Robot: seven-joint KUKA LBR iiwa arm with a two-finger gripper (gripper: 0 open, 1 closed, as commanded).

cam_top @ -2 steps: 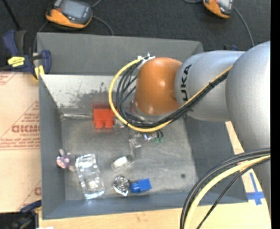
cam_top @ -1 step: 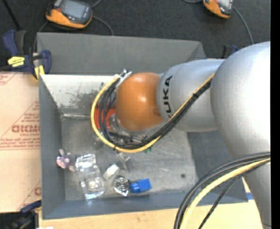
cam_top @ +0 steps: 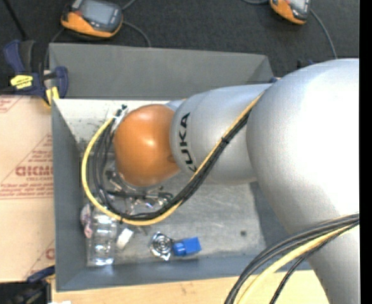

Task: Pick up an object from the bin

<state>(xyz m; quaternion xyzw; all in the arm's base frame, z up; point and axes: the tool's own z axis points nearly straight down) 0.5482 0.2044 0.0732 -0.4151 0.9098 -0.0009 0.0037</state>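
Gripper low near a clear plastic piece, descending I'd judge. Can't tell the jaws' state. Next: close and lift.

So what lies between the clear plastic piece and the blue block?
In the camera view: a small white scrap, then a shiny metal piece beside the blue block.

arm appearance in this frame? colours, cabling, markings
The arm has smooth silver-grey rounded links, with black KUKA lettering on the last link. A glossy orange dome cover caps the wrist. A yellow cable and black cables run along the link and loop round the wrist. Below the cover the gripper is dark metal, mostly hidden.
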